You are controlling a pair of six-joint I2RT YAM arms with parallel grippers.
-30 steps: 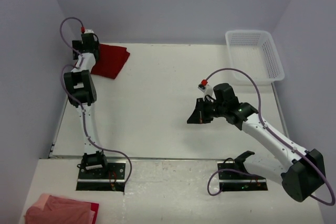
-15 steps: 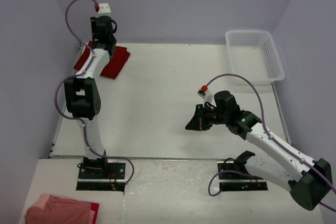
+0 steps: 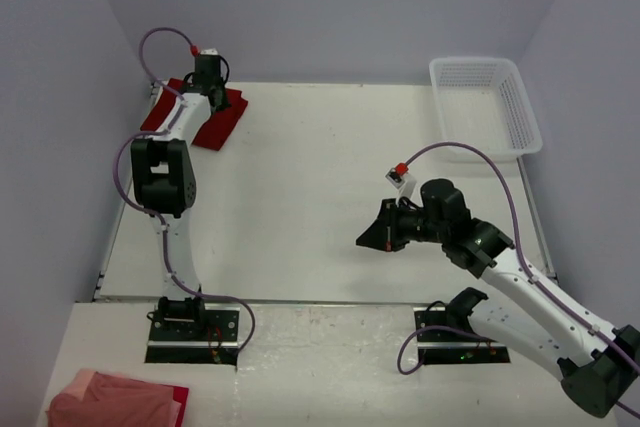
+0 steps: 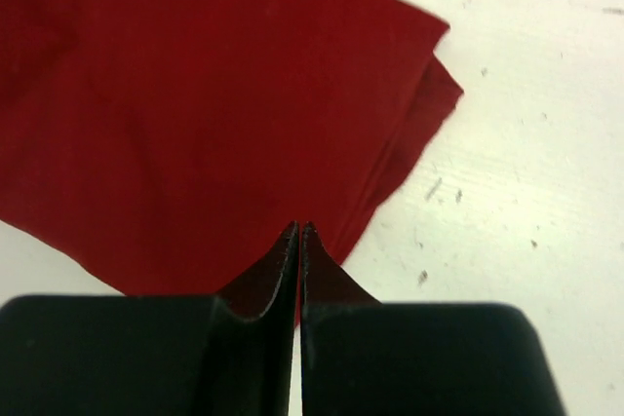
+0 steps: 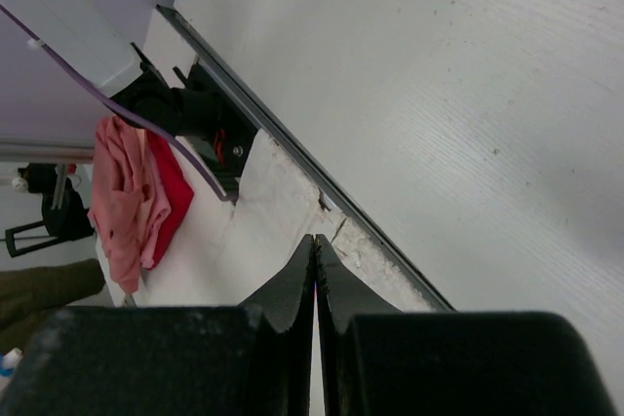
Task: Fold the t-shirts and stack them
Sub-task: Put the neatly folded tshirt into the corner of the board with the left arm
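Two pincers are in view, both fully closed with nothing between the fingers. The left pincer [image 4: 297, 231] hangs over one edge of the folded deep red t-shirt [image 4: 195, 94], which lies at the far left corner of the counter [image 3: 320, 177]. The right pincer [image 5: 314, 241] hovers above bare counter, right of centre. Bunched pink and red t-shirts [image 3: 115, 399] lie near the left arm's base.

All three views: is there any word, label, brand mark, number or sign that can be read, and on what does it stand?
No text can be read in any view.
Red t-shirt: plain cloth, with no print or neck label showing.
White mesh basket: no marking visible.
Arms and their base plates: any marks on them are too small to read.
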